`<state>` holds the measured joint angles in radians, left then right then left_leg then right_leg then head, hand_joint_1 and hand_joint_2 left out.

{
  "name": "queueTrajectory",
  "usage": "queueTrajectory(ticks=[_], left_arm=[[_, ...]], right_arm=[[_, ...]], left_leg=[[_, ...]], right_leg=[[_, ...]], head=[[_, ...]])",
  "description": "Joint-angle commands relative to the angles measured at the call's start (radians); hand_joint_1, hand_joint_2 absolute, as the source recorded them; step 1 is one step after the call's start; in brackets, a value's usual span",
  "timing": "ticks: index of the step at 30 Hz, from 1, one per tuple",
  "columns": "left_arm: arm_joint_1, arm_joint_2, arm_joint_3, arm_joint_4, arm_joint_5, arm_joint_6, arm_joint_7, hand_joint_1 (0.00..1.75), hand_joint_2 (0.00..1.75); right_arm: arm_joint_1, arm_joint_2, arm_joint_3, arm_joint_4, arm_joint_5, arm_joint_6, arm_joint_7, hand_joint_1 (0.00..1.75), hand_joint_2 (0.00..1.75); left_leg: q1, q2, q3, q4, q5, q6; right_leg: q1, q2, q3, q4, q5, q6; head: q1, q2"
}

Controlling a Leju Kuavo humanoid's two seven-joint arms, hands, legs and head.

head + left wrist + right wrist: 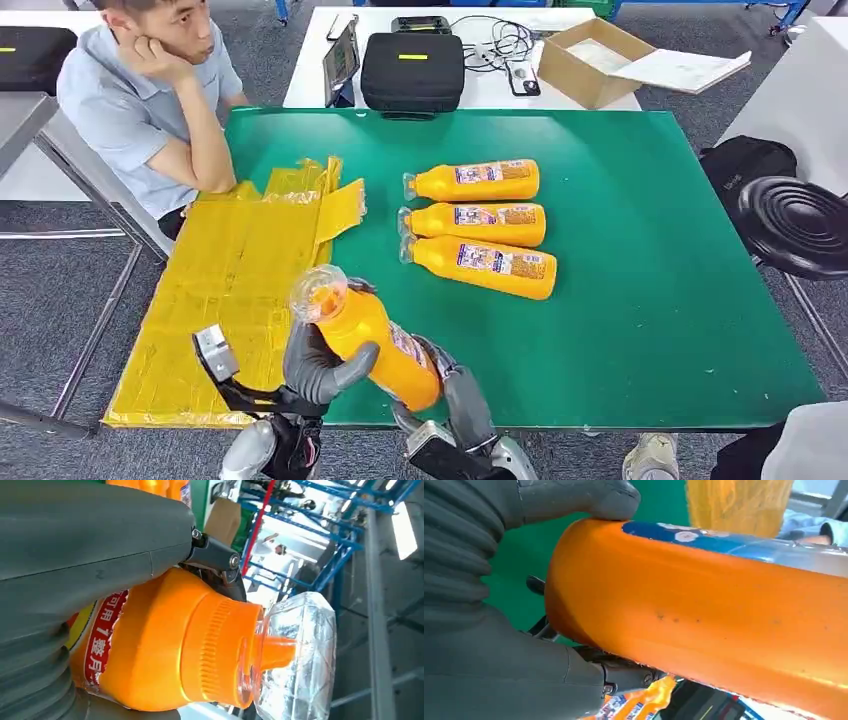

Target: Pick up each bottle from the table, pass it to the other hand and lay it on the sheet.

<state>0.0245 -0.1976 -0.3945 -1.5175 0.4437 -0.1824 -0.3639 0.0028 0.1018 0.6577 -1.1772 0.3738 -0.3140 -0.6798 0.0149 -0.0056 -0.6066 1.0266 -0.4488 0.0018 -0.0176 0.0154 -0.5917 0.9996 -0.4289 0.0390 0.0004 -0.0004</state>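
Note:
An orange bottle [378, 342] with a clear cap hangs tilted over the table's near edge, cap up and toward the yellow sheet [225, 300]. My left hand [318, 368] grips it just below the neck, thumb across the body. My right hand [458, 392] holds its base end. In the left wrist view the thumb of my left hand [90, 535] lies over the shoulder of the bottle [165, 650]. In the right wrist view my right hand [484, 630] wraps the bottom of the bottle [704, 610]. Three more orange bottles [478, 181], [480, 222], [485, 266] lie side by side on the green table [640, 300].
A person [150, 100] sits at the far left corner, an elbow by the sheet's far end. Behind the green table a white table carries a black bag [412, 70] and an open cardboard box [600, 60]. A black stool [795, 225] stands to the right.

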Motion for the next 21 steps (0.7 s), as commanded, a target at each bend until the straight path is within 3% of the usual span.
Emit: queueTrajectory(ticks=[1,3,4,5,8,9,21], left_arm=[[-0.033,0.035,-0.043,0.141,0.025,0.015,0.049,1.75,1.75],[-0.046,0.033,-0.025,0.132,0.049,0.027,0.060,1.75,1.75],[-0.050,0.035,-0.019,0.121,0.058,0.028,0.058,1.75,1.75],[-0.054,0.035,-0.012,0.111,0.072,0.025,0.063,1.75,1.75],[-0.069,0.053,0.005,0.068,0.133,0.010,0.097,1.75,1.75],[-0.073,0.052,0.014,0.065,0.152,0.012,0.103,1.75,1.75],[-0.101,0.065,0.070,0.046,0.246,0.019,0.139,1.75,1.75]], right_arm=[[-0.038,-0.002,0.025,-0.034,0.017,0.020,-0.018,1.75,1.75],[-0.037,0.005,0.021,-0.031,0.012,0.026,-0.018,1.75,1.75],[-0.036,0.008,0.020,-0.037,-0.009,0.040,-0.018,0.79,1.75],[-0.036,0.010,0.019,-0.039,-0.017,0.043,-0.018,0.00,1.75],[-0.049,0.003,0.043,-0.052,-0.027,0.028,-0.018,0.00,1.75],[-0.052,0.003,0.047,-0.049,-0.028,0.011,-0.018,0.00,0.00],[-0.066,-0.014,0.069,-0.036,-0.055,-0.056,-0.018,0.00,0.00]], left_leg=[[0.000,0.001,0.002,-0.001,0.000,0.000],[0.000,0.002,0.003,-0.001,0.000,0.000],[0.000,0.002,0.004,-0.001,0.000,0.000],[0.000,0.002,0.003,-0.001,0.000,0.000],[0.000,0.002,0.002,-0.001,0.000,0.000],[0.001,0.004,0.003,0.000,-0.001,0.000],[0.000,0.001,0.001,-0.001,0.001,0.000]], right_leg=[[0.000,0.000,0.002,-0.001,0.000,-0.001],[0.000,0.001,0.002,-0.001,0.000,-0.001],[0.001,0.000,0.003,-0.001,0.000,-0.002],[0.001,0.000,0.002,-0.001,0.000,-0.002],[0.000,0.001,0.001,0.000,0.000,-0.001],[0.001,0.002,0.002,0.000,0.000,-0.002],[0.000,0.000,0.001,0.000,0.000,-0.001]], head=[[0.000,0.000],[0.000,0.000],[0.000,0.000],[0.000,0.000],[0.000,0.000],[0.000,0.000],[0.000,0.000]])
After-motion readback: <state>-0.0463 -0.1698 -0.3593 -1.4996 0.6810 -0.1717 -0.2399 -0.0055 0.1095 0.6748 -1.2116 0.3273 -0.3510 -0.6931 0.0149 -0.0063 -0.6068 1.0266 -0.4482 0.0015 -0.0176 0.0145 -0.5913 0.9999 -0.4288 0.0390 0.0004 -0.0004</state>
